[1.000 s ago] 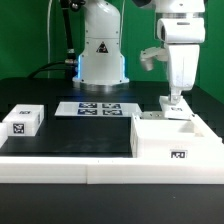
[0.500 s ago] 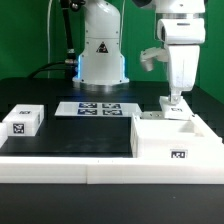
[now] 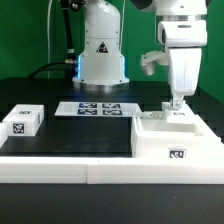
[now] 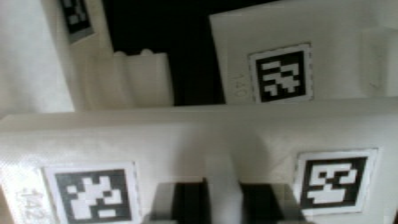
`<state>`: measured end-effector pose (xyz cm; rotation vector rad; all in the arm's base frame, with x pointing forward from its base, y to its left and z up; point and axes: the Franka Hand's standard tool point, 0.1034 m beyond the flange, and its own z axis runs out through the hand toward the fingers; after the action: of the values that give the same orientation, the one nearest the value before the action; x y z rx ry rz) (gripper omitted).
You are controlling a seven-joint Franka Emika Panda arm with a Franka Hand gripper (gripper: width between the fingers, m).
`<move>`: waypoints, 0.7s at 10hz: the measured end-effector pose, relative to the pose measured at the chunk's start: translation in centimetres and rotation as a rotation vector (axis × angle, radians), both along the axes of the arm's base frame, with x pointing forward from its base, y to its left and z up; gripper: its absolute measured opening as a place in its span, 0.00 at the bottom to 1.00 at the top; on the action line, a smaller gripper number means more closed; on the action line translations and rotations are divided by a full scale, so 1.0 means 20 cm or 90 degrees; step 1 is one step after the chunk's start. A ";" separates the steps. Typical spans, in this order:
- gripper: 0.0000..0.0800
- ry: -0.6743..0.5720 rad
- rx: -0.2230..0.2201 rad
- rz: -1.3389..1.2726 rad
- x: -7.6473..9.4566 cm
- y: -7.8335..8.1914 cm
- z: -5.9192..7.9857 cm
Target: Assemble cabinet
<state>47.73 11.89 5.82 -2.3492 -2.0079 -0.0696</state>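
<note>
The cabinet (image 3: 160, 143), a large white hollow box with a tag on its front, stands at the front on the exterior view's right. My gripper (image 3: 177, 103) hangs over its far rim, with its fingers down on a small white tagged panel (image 3: 180, 113) there. In the wrist view the two dark fingers (image 4: 183, 203) stand close on either side of a thin white edge of a tagged panel (image 4: 196, 150). Beyond it show a ribbed hollow and another white tagged face (image 4: 278, 72). The gripper looks shut on the panel.
A small white tagged block (image 3: 22, 121) sits at the front on the exterior view's left. The marker board (image 3: 99, 108) lies flat in front of the robot's base (image 3: 102, 55). A white ledge (image 3: 60, 163) runs along the table's front.
The gripper and the small white panel under it have shifted slightly to the exterior view's right and a little lower. The cabinet box has shifted slightly; the block and the marker board have stayed put.
</note>
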 end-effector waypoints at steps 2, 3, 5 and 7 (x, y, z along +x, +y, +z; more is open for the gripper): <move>0.09 0.000 0.000 0.000 0.00 0.00 0.00; 0.09 0.000 0.000 0.000 0.00 0.00 0.00; 0.09 -0.009 0.005 0.012 0.04 -0.01 0.00; 0.09 -0.010 0.006 0.015 0.12 -0.02 0.00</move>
<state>50.08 11.44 5.92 -2.3259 -2.0373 -0.0965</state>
